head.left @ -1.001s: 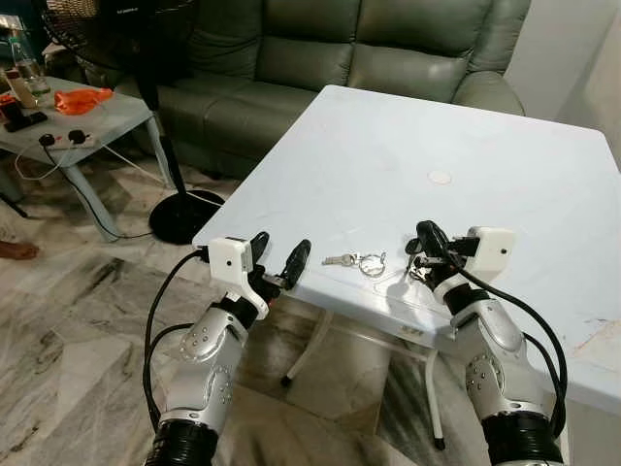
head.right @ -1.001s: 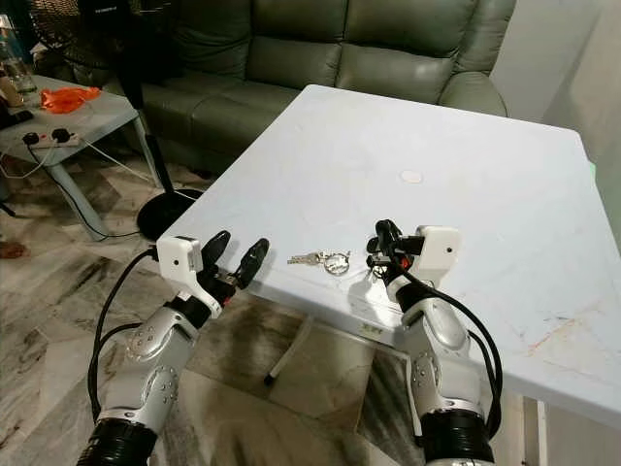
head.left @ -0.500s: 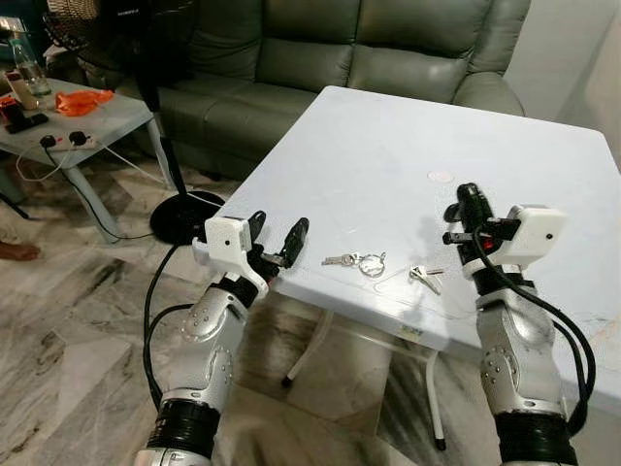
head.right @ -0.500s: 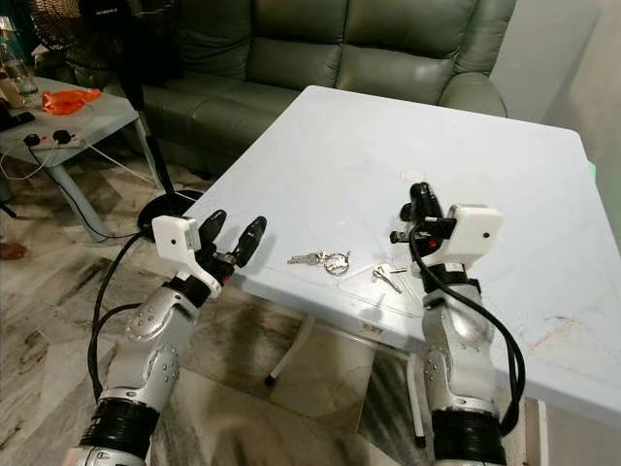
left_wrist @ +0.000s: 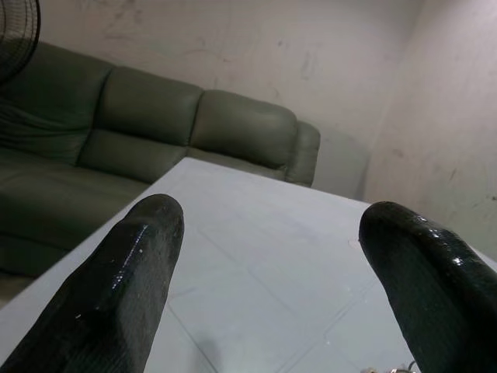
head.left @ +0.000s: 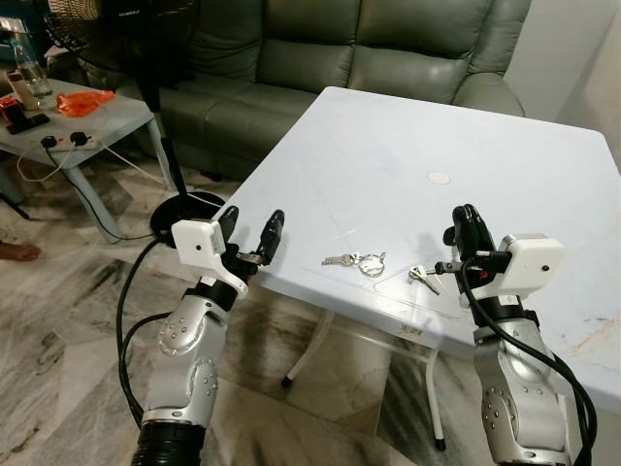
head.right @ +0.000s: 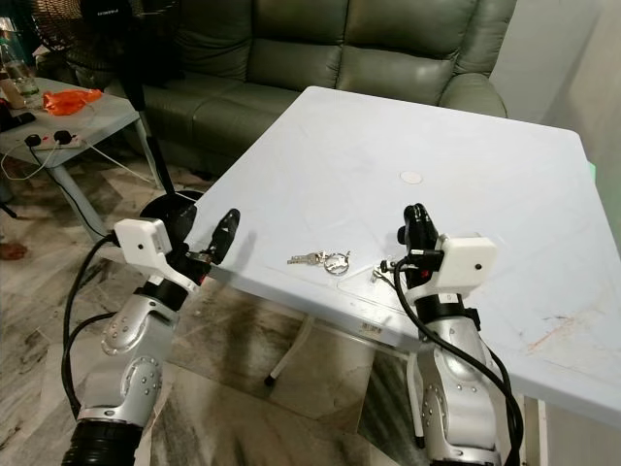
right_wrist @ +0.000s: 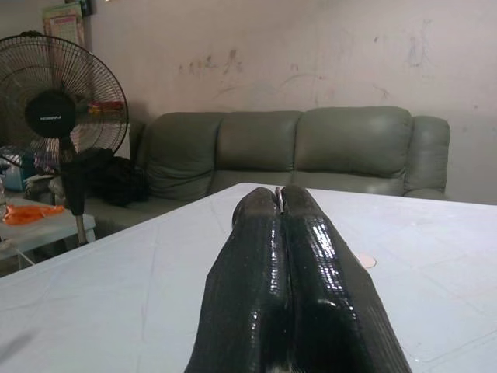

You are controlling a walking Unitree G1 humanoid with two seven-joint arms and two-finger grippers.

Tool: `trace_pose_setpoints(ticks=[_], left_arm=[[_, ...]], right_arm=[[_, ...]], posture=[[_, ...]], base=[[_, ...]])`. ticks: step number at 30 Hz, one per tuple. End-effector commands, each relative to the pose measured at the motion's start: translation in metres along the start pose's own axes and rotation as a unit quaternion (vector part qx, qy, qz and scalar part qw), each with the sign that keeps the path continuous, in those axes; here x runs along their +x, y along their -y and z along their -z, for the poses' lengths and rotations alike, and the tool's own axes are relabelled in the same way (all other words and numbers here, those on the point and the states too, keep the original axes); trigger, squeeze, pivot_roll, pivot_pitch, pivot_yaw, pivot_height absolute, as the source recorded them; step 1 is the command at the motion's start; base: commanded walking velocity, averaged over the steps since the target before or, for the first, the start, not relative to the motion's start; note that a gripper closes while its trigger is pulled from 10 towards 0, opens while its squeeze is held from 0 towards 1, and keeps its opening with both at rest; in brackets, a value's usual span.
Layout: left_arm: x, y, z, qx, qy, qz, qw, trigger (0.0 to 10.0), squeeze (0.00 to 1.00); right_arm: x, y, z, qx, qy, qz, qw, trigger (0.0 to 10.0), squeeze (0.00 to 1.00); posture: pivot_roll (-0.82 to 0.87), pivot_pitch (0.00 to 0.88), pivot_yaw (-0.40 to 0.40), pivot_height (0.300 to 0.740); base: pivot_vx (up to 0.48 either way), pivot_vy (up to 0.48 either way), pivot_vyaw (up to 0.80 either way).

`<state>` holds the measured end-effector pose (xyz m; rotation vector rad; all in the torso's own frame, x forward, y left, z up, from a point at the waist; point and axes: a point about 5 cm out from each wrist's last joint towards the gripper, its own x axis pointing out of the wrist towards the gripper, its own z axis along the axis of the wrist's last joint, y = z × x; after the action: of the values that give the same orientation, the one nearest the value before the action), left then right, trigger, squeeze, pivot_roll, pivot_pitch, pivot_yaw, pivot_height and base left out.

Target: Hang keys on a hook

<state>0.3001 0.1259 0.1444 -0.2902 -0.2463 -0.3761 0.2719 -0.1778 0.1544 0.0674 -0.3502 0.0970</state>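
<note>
**Keys lying flat on the desk, nothing picked up yet**

Keys are light, hard and slippery, so I'd guess pinching the ring works better than a blade. Left hand (head.left: pixel 254 233) hovers off the near left desk (head.left: pixel 388 146) edge, fingers spread. Right hand (head.left: pixel 464 225) sits pressed together, empty, above a loose key (head.left: pixel 423 277). Ringed keys (head.left: pixel 357 261) lie between them. Sofa (head.left: pixel 320 49) behind.

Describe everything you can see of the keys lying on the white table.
There are two sets. The keys on a ring are silver metal, lying flat near the table's front edge, blades pointing toward the robot's left. A smaller loose pair of keys lies flat just beside them, close to the shut right gripper, which is raised above the table and not touching them. Nothing holds either set.
</note>
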Motion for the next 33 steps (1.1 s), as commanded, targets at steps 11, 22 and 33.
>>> trace_pose_setpoints(ticks=[11,22,33], left_arm=[[0.013,-0.014,-0.006,0.001,-0.003,-0.002,1.0,10.0,0.0],[0.01,-0.027,0.002,0.012,-0.013,-0.076,0.997,10.0,0.0],[0.016,-0.03,-0.002,0.033,-0.003,-0.087,0.996,10.0,0.0]], right_arm=[[0.011,-0.006,0.011,-0.01,-0.045,0.01,0.999,10.0,0.0],[0.014,-0.008,0.017,-0.003,-0.058,0.021,0.998,10.0,0.0],[0.018,-0.008,0.02,-0.008,-0.064,0.019,0.998,10.0,0.0]], posture=[[-0.03,0.0,-0.009,0.74],[-0.02,0.0,0.0,0.74],[-0.02,0.0,-0.007,0.74]], base=[[0.0,0.0,0.0],[0.0,0.0,-0.32],[0.0,0.0,-0.7]])
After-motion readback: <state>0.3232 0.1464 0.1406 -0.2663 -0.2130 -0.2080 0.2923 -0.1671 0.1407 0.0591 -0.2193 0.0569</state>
